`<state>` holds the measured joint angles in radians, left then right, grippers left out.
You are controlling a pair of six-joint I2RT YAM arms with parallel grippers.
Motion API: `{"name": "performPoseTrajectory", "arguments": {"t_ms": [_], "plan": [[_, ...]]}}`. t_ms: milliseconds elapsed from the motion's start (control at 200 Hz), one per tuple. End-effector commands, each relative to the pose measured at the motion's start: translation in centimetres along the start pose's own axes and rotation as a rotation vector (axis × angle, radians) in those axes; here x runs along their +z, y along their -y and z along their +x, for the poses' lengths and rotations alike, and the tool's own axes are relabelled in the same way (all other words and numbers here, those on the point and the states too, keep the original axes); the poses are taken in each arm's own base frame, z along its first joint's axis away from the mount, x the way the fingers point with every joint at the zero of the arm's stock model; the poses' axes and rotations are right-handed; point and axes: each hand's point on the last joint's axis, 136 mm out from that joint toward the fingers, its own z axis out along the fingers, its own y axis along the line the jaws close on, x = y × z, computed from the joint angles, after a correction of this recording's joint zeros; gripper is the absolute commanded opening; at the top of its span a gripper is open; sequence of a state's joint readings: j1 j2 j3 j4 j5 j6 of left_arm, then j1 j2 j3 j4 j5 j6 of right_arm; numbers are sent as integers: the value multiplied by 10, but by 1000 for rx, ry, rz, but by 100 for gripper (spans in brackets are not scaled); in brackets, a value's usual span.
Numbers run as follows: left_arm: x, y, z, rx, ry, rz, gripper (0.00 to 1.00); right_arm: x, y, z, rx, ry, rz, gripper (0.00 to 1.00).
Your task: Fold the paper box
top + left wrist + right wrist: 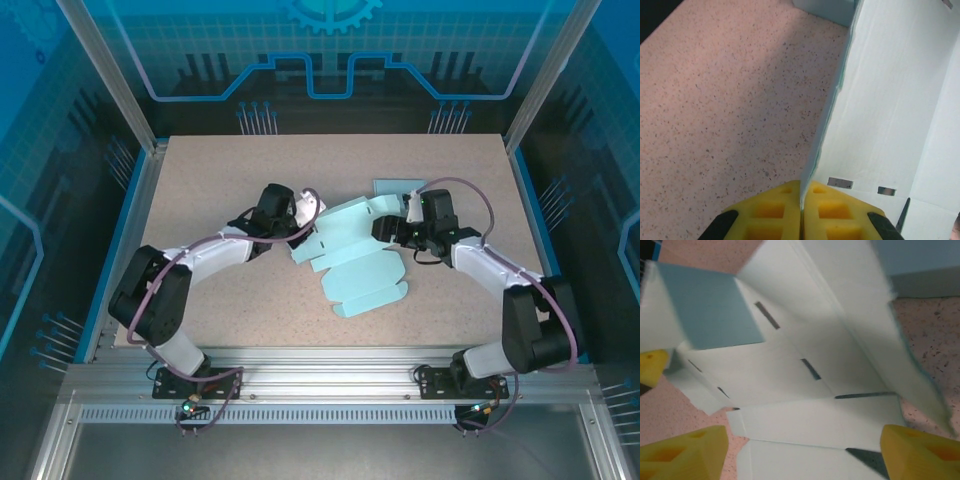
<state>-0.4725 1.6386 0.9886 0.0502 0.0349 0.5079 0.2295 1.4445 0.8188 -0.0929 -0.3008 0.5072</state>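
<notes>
So the light-blue paper box (355, 265) is lying half-opened roughly in the middle of the speckled beige surface (220, 180), right between the two arms. Its long axis runs from left to right, tilted a bit, so each arm has one short end of it.

The left fingers (775, 210) are clenched tight on a thin side flap at the box's left edge. In the left wrist view the yellow pads are squeezed together, with the paper's edge rising straight up out of the seam between them. That flap is standing up, with the white inner face of the box (890, 125) spreading off to its right.

The right fingers (685, 455) are spread wide and aren't grasping anything as far as I can tell. They hang over the right side of the box, with the flat white inner panel (805, 380) and its little slots lying below and between them. A raised wall slants down towards the right-hand finger (920, 450).

My guess is the whole next move hinges on that. The left side is already pinned upright, so the wall that needs lifting or tucking is the right one, and the right arm is clearly nearer to it. It would have to line its fingers up across that wall's thin edge rather than straddling the flat panel.
</notes>
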Motion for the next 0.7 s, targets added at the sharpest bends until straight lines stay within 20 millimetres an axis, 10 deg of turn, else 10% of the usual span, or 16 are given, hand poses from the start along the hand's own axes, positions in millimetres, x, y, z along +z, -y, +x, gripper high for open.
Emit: {"name": "performPoseTrajectory", "arguments": {"t_ms": [0,695], "plan": [[-12,4,-24,58,110,18,9,7,0,1,7,-17,-50,74],[-8,1,-18,53,87,-3,9,-9,27,1,3,41,94,67]]}}
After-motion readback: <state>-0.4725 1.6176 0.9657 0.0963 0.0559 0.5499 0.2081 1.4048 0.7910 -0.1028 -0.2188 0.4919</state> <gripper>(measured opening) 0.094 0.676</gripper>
